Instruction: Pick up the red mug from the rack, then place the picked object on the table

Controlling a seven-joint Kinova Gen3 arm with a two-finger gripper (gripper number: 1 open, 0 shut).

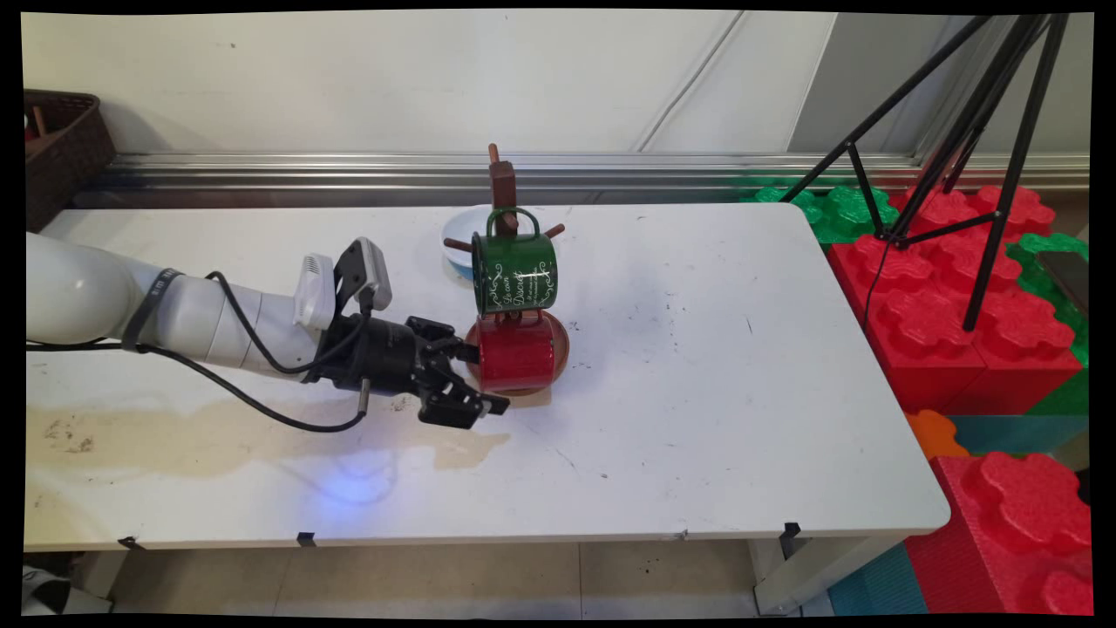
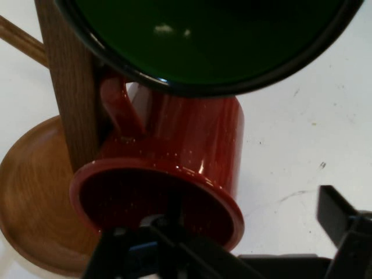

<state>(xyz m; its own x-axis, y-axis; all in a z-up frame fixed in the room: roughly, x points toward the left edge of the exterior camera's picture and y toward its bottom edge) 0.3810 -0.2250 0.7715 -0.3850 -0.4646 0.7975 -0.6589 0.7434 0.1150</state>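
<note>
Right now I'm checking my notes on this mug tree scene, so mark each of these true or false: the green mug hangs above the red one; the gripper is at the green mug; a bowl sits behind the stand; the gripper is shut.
1. The green mug hangs above the red mug on the wooden stand. True.
2. The gripper is at the green mug. False: it is at the red mug's open rim.
3. A bowl sits behind the stand. True.
4. The gripper is shut. False: its fingers stand apart.
</note>
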